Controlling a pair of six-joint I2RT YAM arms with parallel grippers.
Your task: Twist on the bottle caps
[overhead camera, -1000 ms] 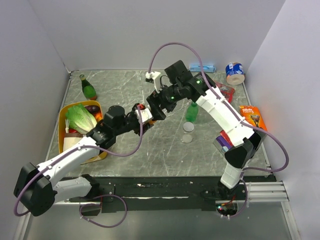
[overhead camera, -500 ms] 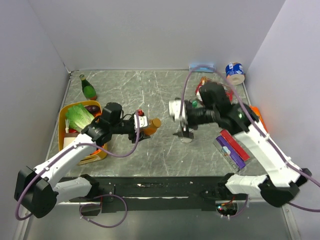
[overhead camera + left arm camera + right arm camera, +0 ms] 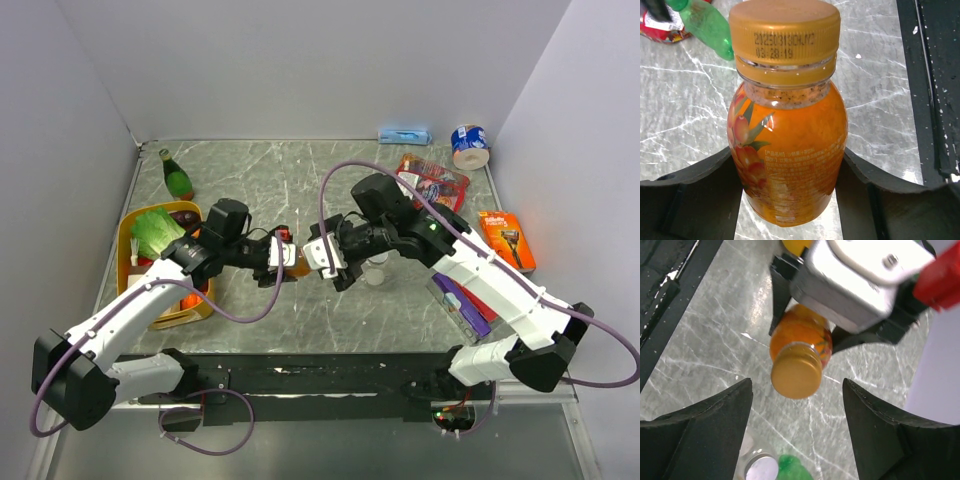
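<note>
Right gripper (image 3: 796, 384) swung off clear bottle (image 3: 378, 270) toward 9 o'clock, jaws now wide either side of orange cap (image 3: 784, 30). Left gripper (image 3: 789, 190) carried orange bottle (image 3: 790, 130) toward 6 o'clock.

A robot lab cell; plain white walls (image 3: 300, 60) box in a marbled table (image 3: 250, 170); left arm (image 3: 120, 315) and right arm (image 3: 495, 285) bolted at its edge, trailing purple cables (image 3: 322, 195).

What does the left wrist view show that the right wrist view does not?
Only left wrist: the printed date code on the orange screw cap and the fruit picture on the small orange plastic bottle. Only right wrist: the right gripper, open on either side of that cap, not touching. Both: the left gripper shut on the capped bottle, the grey marbled table.
</note>
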